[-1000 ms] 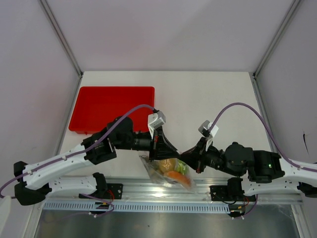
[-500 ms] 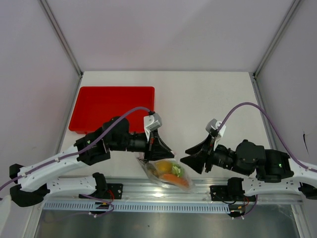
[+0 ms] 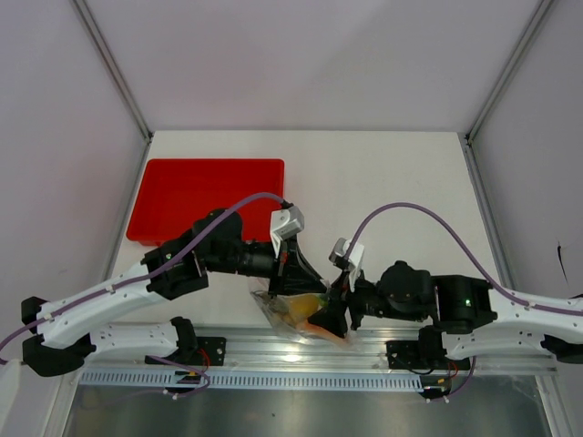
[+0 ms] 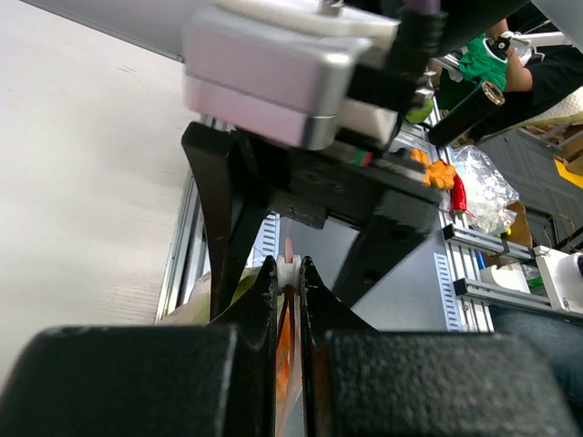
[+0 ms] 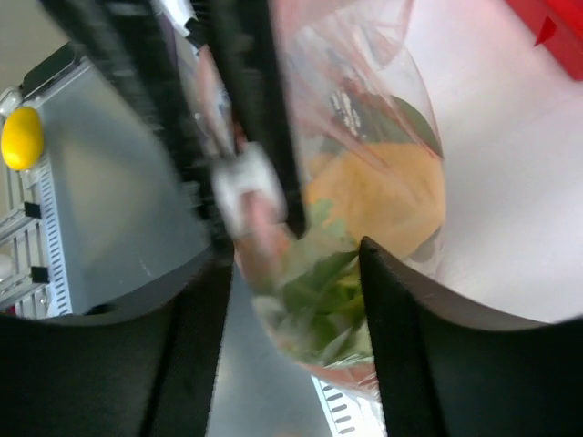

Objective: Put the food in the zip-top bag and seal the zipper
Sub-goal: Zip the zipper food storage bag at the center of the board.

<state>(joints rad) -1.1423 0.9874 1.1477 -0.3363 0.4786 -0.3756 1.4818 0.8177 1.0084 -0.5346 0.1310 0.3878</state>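
Note:
The zip-top bag [image 3: 281, 314] hangs at the table's near edge, above the rail. The food [image 3: 301, 307] is inside it, with green stalks [image 5: 332, 278] and a yellow-orange fruit [image 5: 387, 191] showing through the plastic. My left gripper [image 3: 294, 273] is shut on the zipper [image 4: 289, 264] at the bag's mouth, pinching a white tab with the pink strip above it. My right gripper [image 3: 330, 315] is open. Its fingers [image 5: 401, 337] stand on either side of the bag's lower part [image 5: 319, 300], and I cannot tell whether they touch it.
The red tray [image 3: 209, 196] lies at the back left with nothing in it, and its corner [image 5: 557, 25] shows in the right wrist view. The metal rail [image 3: 273, 350] runs along the near edge under the bag. Both arms crowd together at the front middle.
My right gripper let go and opened, drew back to the right, then came left again, and its open jaws now straddle the bag. The left gripper kept its hold on the zipper.

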